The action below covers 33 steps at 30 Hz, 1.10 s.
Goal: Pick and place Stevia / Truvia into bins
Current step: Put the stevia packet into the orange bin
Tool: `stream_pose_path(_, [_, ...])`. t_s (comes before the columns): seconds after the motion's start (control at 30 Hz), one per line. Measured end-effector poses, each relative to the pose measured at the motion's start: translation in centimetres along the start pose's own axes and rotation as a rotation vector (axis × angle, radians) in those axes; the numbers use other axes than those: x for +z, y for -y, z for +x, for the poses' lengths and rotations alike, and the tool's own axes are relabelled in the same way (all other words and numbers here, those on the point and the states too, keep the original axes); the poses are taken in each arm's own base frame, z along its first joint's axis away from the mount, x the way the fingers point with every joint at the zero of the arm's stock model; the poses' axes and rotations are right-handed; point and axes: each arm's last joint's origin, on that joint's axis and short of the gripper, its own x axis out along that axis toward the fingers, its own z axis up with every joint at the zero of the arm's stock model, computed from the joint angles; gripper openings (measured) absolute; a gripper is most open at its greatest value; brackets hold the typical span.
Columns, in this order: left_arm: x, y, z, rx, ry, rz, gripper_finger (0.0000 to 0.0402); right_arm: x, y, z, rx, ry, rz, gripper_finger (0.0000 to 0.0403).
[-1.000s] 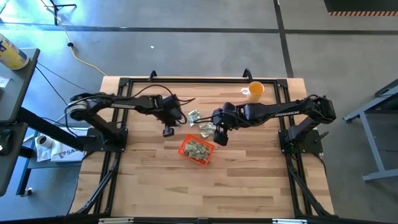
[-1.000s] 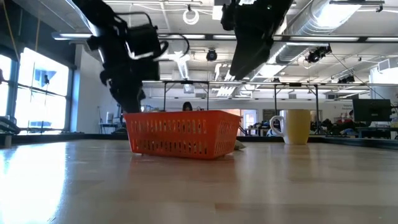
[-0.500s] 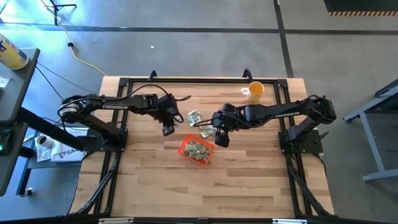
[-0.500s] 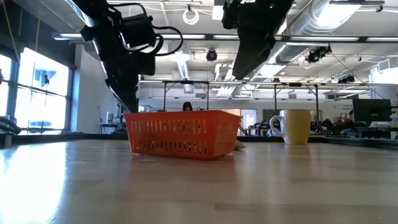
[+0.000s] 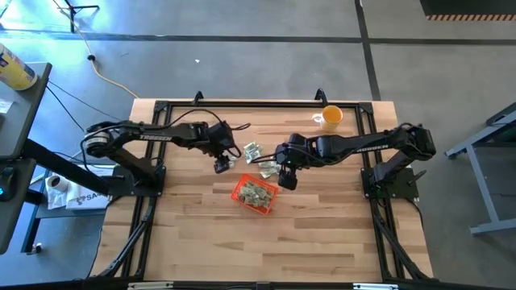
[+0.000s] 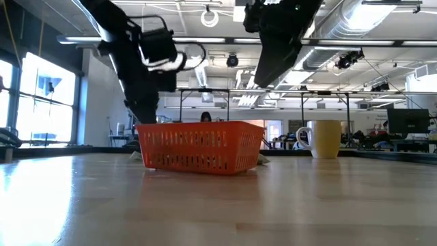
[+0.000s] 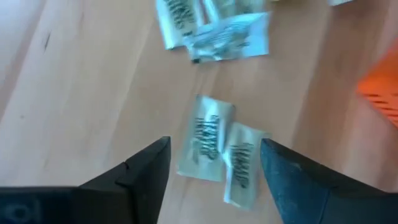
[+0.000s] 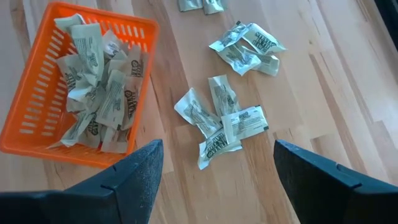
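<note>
The orange bin (image 5: 255, 194) sits mid-table and holds several pale green-and-white sachets (image 8: 99, 87). It also shows in the low view (image 6: 201, 147). Loose sachets lie flat on the wood beyond it in two small heaps (image 5: 251, 151) (image 5: 268, 168). My left gripper (image 5: 223, 164) is open and empty, left of the heaps. In the left wrist view its fingers (image 7: 214, 146) stand on either side of two sachets (image 7: 205, 140) lying side by side, above them. My right gripper (image 5: 286, 179) is open and empty, hovering right of the bin, over one heap (image 8: 221, 118).
A yellow-orange cup (image 5: 330, 118) stands at the far right of the table, also in the low view (image 6: 326, 139). A black frame (image 5: 242, 103) runs along the table's far and side edges. Bare wood lies on the near side of the bin.
My left gripper shifted only a little, staying near the loose sachets. The bin has stayed in place, but a sachet now shows left of it in the low view.
</note>
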Motion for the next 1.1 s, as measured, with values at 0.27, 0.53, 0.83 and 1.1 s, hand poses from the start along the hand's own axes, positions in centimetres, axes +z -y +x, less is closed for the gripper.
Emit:
stream_pose_path(0.27, [-0.6, -2.5, 3.9, -0.011, -0.088, -0.089, 0.0238, 0.0, 0.0, 0.0, -0.007, -0.001, 0.035, 0.0295])
stream_pose_path(0.53, [-0.9, -2.7, 6.0, -0.005, -0.147, 0.005, 0.018, -0.1, 0.1, 0.0, -0.028, -0.009, 0.06, 0.0295])
stream_pose_path(0.83, [0.2, -6.4, 5.1, 0.181, -0.065, 0.012, 0.0024, -0.2, 0.2, 0.0, -0.041, -0.016, 0.07, 0.0295])
stream_pose_path(1.1, [5.9, -7.9, -1.4, 0.085, 0.026, -0.062, 0.002, -0.8, 0.1, -0.1, -0.084, -0.058, 0.042, 0.0295])
